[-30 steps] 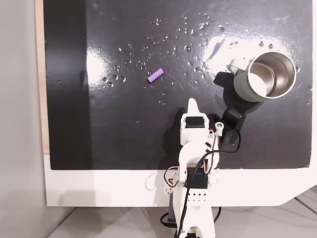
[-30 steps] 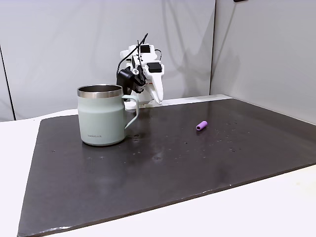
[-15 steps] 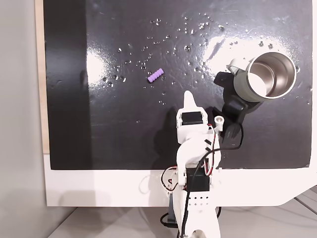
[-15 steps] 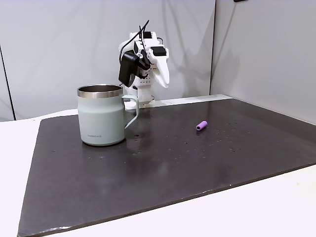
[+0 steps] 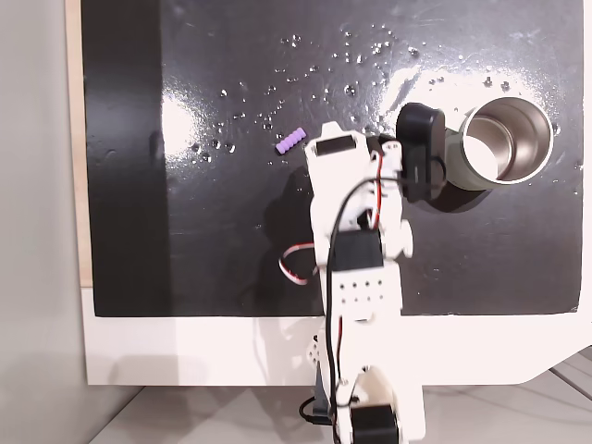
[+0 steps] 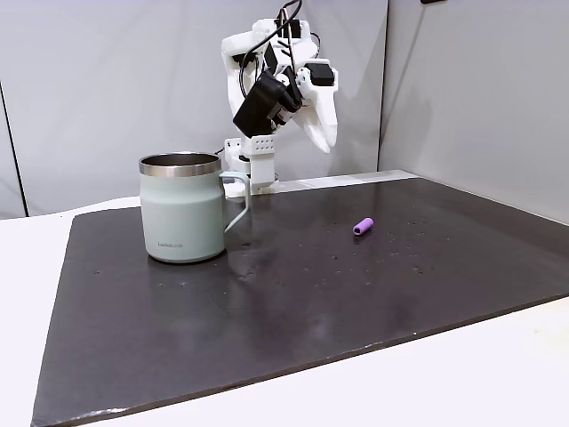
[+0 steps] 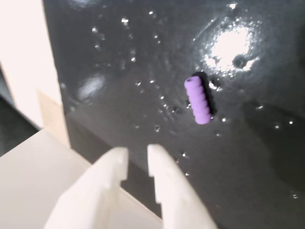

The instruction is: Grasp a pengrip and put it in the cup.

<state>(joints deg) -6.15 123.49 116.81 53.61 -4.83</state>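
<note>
Wrist view: your gripper (image 7: 137, 157) sits nearest the lens, its white fingers (image 7: 159, 164) set narrowly apart with only a slim gap, and it holds nothing. Beyond the fingertips and off to their right, the pengrip (image 7: 198, 100) lies flat on the dark mat (image 7: 119, 71), apart from the gripper. The cup (image 6: 183, 206) stands upright well clear of the pengrip. Judged step: approach. Next you must widen the fingers, centre over the pengrip and descend.
</note>
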